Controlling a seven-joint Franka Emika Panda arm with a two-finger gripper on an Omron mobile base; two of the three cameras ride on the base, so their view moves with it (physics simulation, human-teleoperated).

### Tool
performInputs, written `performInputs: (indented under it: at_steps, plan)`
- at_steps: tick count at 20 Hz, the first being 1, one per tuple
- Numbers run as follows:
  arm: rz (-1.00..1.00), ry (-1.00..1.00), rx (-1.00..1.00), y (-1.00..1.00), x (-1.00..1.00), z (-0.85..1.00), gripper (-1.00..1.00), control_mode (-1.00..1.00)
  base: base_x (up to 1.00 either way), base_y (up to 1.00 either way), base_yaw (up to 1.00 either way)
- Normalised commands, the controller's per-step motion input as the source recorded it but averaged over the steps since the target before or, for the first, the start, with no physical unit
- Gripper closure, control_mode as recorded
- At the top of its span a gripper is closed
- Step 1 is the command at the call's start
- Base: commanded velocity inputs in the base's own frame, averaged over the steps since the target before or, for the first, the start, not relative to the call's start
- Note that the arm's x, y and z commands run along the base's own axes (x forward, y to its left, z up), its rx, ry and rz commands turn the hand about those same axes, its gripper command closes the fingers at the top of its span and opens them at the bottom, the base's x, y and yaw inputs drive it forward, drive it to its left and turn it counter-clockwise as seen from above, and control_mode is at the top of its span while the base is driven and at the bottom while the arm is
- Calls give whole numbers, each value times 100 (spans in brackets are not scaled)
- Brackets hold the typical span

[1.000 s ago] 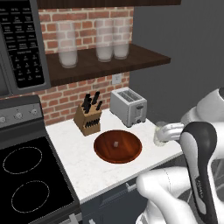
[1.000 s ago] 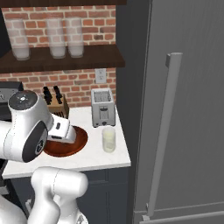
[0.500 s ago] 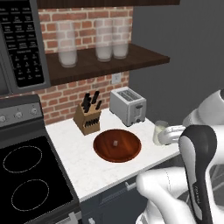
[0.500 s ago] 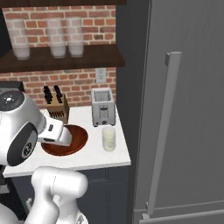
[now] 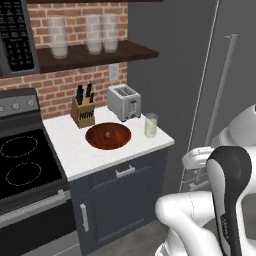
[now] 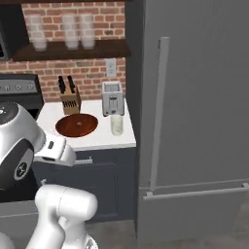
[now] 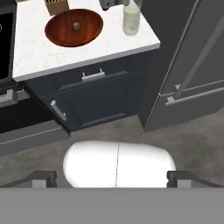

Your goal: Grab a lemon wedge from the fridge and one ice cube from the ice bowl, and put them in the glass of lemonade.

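Brick-walled kitchen now viewed from farther back: tall dark grey fridge (image 6: 194, 116) in frame, closed. Wide reddish-brown wooden ice bowl (image 5: 108, 136) untouched on white table (image 5: 65, 145). Gripper (image 7: 112, 177) spread apart, empty.

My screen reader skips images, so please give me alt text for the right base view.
The tall dark grey fridge stands shut, its long bar handle facing the robot. Left of it, a white counter holds the wooden ice bowl, the glass of lemonade, a toaster and a knife block.

— The ice bowl (image 5: 108, 136)?
— Reddish-brown wood, smooth with a soft gloss; the tabletop (image 5: 70, 150) looks like speckled white stone.
— And the fridge (image 6: 194, 97)?
— Matt dark grey, brushed-metal look – the toaster (image 5: 123, 101) shiny metal
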Motion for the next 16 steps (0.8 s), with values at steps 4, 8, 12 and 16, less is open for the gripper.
performInputs:
  at_steps: [4,8,12,16]
  plan:
    - [0,0,0,0,0,0,-100,100,-18,-97,28]
    - [0,0,0,0,0,0,-100,100,-5,-100,31]
    - [0,0,0,0,0,0,-100,100,-1,-96,28]
    - [0,0,0,0,0,0,-100,100,-16,-47,20]
